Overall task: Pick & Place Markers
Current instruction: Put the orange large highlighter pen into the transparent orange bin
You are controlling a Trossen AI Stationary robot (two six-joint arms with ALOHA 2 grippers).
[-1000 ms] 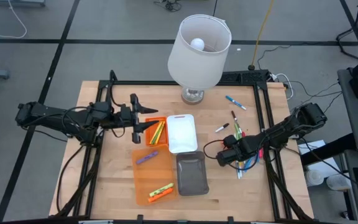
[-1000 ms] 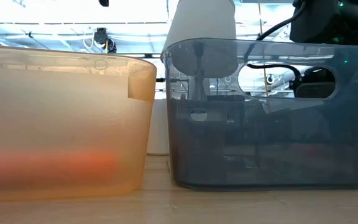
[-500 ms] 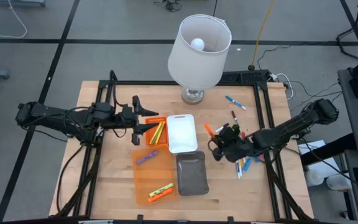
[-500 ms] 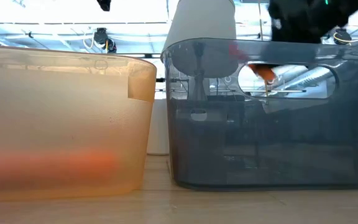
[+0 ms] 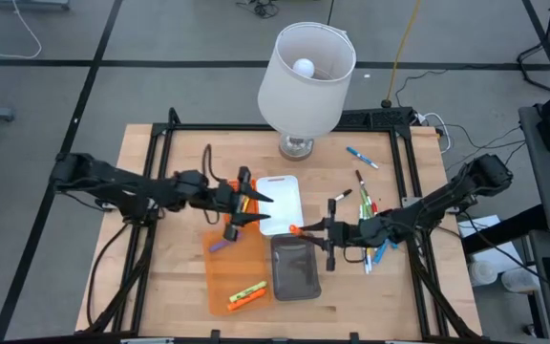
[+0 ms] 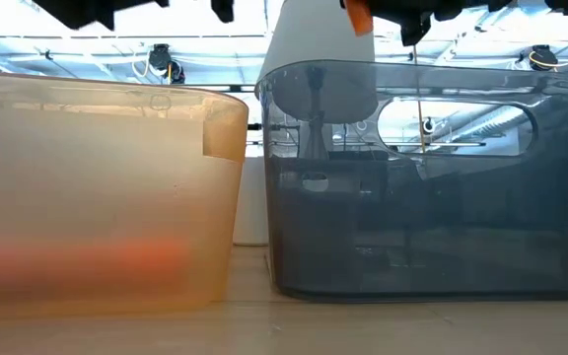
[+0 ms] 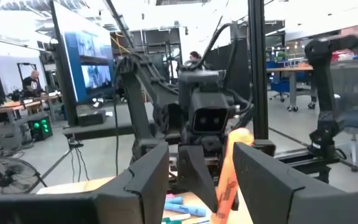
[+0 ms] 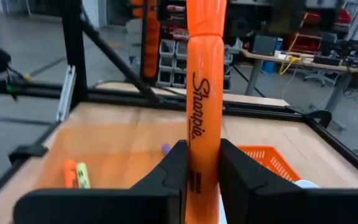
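Right gripper (image 5: pixel 306 229) is held above the far rim of the grey tray (image 5: pixel 295 272), jaws clamped on an orange marker (image 8: pixel 204 93) (Sharpie lettering is seen in the right wrist view), the marker roughly upright. Left gripper (image 5: pixel 253 211) is positioned over the white tray (image 5: pixel 280 204), by its left edge, fingers parted with nothing between them. Yellow and orange markers (image 5: pixel 242 203) are seen in the small orange basket (image 5: pixel 235 183); a purple marker (image 5: pixel 220 245) and more markers (image 5: pixel 247 294) lie in the large orange tray (image 5: pixel 216 277). Loose markers (image 5: pixel 375 250) are scattered toward the desk's right edge, one blue (image 5: pixel 361 158) near the lamp (image 5: pixel 306 81)
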